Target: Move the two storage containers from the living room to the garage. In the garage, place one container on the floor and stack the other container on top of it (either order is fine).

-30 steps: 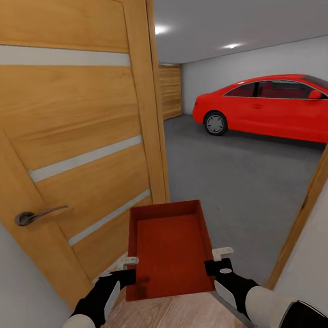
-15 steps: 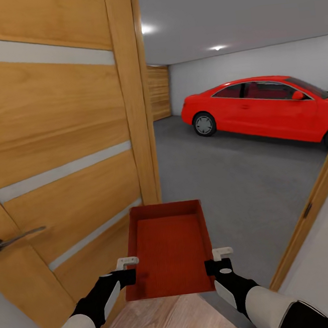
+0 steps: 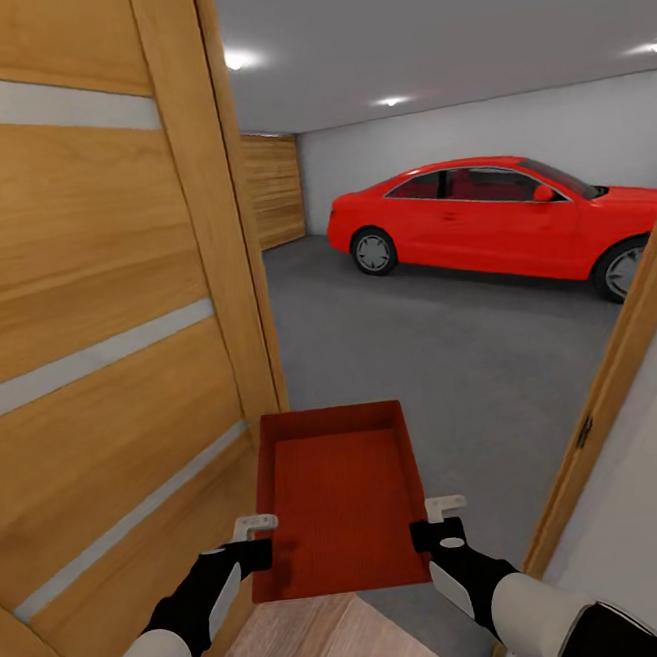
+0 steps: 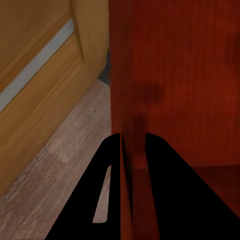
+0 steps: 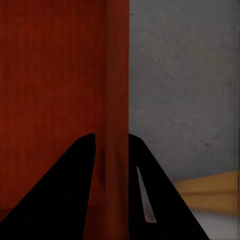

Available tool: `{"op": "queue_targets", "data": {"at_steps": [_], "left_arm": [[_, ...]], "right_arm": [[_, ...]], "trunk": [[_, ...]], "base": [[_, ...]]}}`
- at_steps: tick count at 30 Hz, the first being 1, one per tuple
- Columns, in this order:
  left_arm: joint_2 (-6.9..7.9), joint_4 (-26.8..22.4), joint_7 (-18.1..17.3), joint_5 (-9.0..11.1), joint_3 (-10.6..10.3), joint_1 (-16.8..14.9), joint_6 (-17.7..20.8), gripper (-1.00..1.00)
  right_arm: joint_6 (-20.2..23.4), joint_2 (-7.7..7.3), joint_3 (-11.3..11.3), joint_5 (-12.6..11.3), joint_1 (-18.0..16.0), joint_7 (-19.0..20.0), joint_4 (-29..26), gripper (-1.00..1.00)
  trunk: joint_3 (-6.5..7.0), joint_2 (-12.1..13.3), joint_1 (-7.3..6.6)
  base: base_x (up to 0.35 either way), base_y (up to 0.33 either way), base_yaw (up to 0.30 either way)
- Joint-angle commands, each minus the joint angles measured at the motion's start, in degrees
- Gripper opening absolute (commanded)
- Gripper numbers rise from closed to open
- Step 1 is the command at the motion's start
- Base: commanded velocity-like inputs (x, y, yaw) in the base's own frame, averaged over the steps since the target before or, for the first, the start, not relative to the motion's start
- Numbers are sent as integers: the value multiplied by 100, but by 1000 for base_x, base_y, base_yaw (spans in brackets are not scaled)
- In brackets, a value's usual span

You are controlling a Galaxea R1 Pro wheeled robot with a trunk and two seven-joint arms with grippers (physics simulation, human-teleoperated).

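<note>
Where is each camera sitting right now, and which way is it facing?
Head view: on the head, looking forward and down through the doorway into the garage at the red car; both forearms, left gripper, right gripper hold the storage container.
Left wrist view: along the fingers clamping the container's wall, wood floor beside.
Right wrist view: along the fingers clamping the opposite wall, grey floor beyond.
Shared: the container.
</note>
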Motion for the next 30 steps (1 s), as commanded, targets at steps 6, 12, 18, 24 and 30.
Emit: {"op": "queue_targets", "data": {"at_steps": [6,12,18,24,30], "left_arm": [[8,-1,20,19,50,1,39,-100],[8,0,19,26,50,1,39,-100],[7,3,20,26,50,1,39,-100],[7,0,19,26,50,1,39,-100],[7,3,17,26,50,1,39,-100]], "right_arm": [[-168,-52,-253,48,-9,-166,-4,-100],[-168,-52,-253,48,-9,-166,-4,-100],[-168,-53,-253,48,-9,-166,-4,-100],[-168,-58,-253,48,-9,-166,-4,-100],[-168,-61,-253,48,-9,-166,-4,-100]], "trunk": [[-8,-7,3],[-8,-7,3],[-8,-7,3],[-8,-7,3],[-8,-7,3]], "base": [[194,0,-206],[199,40,-197],[220,155,-186],[232,183,-184],[234,185,-183]]}}
